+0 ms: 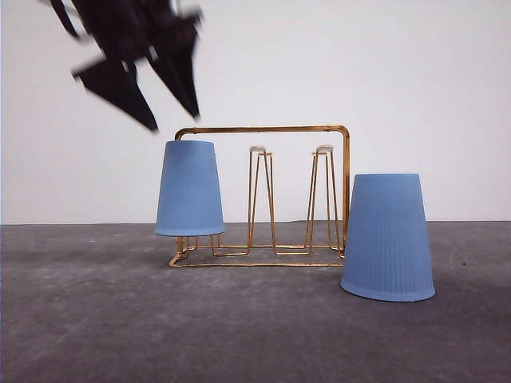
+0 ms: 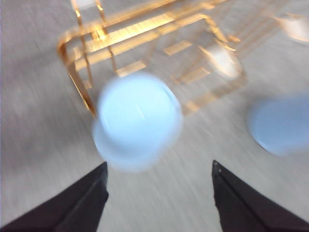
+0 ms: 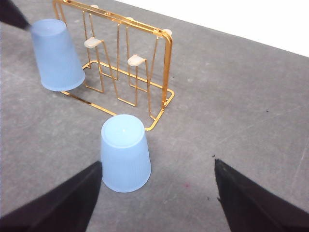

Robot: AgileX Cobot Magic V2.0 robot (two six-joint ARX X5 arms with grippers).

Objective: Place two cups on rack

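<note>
1. Two light-blue cups: one (image 1: pixel 189 188) hangs inverted on the rack's (image 1: pixel 271 191) left end, the other (image 1: pixel 388 237) stands inverted on the table (image 1: pixel 239 327), at the rack's 4 o'clock.
2. One gold wire rack.
3. Left gripper (image 1: pixel 172 116) hovers blurred at the racked cup's 11 o'clock, fingers apart, empty.
4. Right gripper (image 3: pixel 157 191) spread, empty.

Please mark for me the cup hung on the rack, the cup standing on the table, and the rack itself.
Cup on the rack (image 1: pixel 189 190): front view, middle of its ribbed side wall.
Cup on the table (image 1: pixel 388 238): front view, middle of its side wall.
Rack (image 1: pixel 263 128): front view, top bar of its handle frame.
</note>
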